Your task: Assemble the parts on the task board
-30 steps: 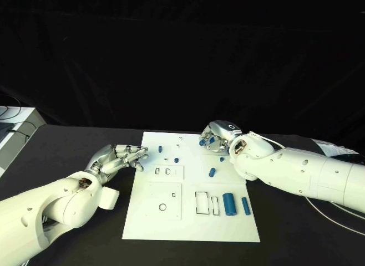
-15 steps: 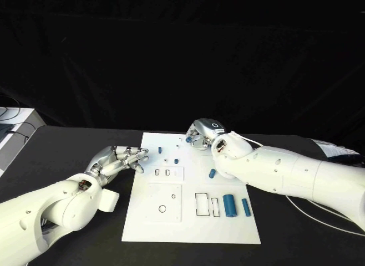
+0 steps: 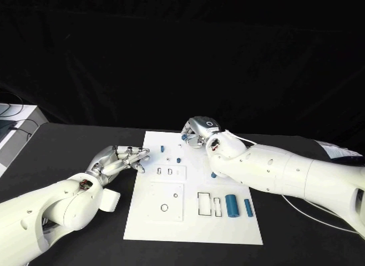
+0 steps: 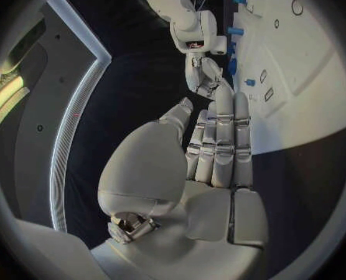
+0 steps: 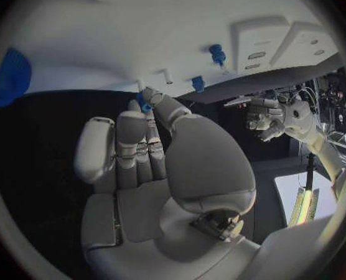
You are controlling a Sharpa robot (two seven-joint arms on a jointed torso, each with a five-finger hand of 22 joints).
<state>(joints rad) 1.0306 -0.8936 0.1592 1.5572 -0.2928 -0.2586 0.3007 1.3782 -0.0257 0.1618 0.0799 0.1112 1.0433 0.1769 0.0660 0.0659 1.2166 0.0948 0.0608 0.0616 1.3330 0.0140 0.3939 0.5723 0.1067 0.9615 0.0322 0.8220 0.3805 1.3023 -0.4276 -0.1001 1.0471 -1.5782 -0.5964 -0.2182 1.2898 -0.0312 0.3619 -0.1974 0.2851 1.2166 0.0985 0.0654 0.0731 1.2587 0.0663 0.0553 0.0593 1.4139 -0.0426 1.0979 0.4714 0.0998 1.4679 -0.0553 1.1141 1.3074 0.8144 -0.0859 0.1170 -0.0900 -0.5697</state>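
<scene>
Fingers of my right hand [image 3: 200,132] are drawn together at the far edge of the board [image 3: 191,221], pinching a small blue part [image 5: 144,102] at their tips; the wrist view shows that part caught between thumb and fingertip, right against the board's edge. In the head view a bit of blue peeks out at the hand's side.

My left hand [image 3: 118,158] hovers above the black table [image 3: 62,149] just beside the board's left edge, fingers laid loosely together and holding nothing, their tips toward the edge.

On the board, a small blue peg [image 3: 162,148] stands near the far left, between my two hands. One more small blue piece sits just behind a pair of slots. Another part [image 3: 213,175] lies tucked against my right forearm, partly hidden by it. Nearer to me, a large blue cylinder [image 3: 231,205] and a slimmer one [image 3: 248,207] lie side by side, next to a rectangular recess [image 3: 203,203].
</scene>
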